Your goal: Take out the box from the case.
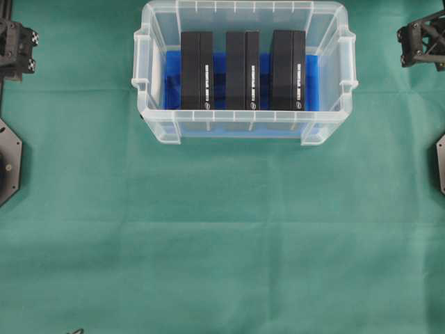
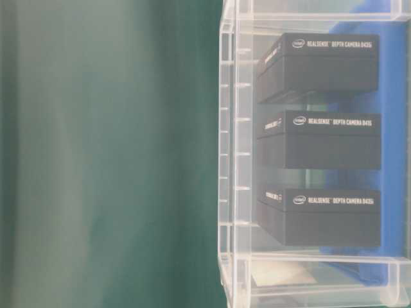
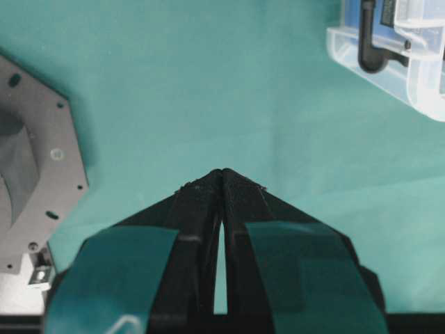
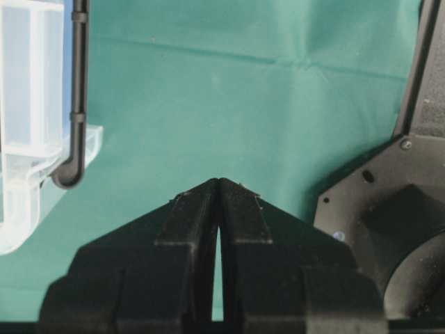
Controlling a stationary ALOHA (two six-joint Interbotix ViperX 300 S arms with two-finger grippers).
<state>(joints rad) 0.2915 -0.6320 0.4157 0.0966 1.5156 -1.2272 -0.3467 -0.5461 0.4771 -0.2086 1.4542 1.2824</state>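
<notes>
The case (image 1: 243, 8), a clear plastic bin with a blue floor lining, stands at the top middle of the green cloth. Three black boxes stand side by side in it: left (image 1: 197, 69), middle (image 1: 242, 69) and right (image 1: 287, 69). The table-level view shows the same boxes (image 2: 331, 138) through the case wall (image 2: 234, 160), white lettering on their sides. My left gripper (image 3: 222, 172) is shut and empty over bare cloth, with a case corner (image 3: 348, 49) far off at its upper right. My right gripper (image 4: 219, 181) is shut and empty too, the case (image 4: 28, 104) at its left.
Grey hexagonal base plates lie at the left (image 1: 7, 163) and right (image 1: 439, 163) edges of the cloth, with arm parts in the top corners (image 1: 17, 45) (image 1: 421, 42). A black bent tube (image 4: 78, 90) runs along a case corner.
</notes>
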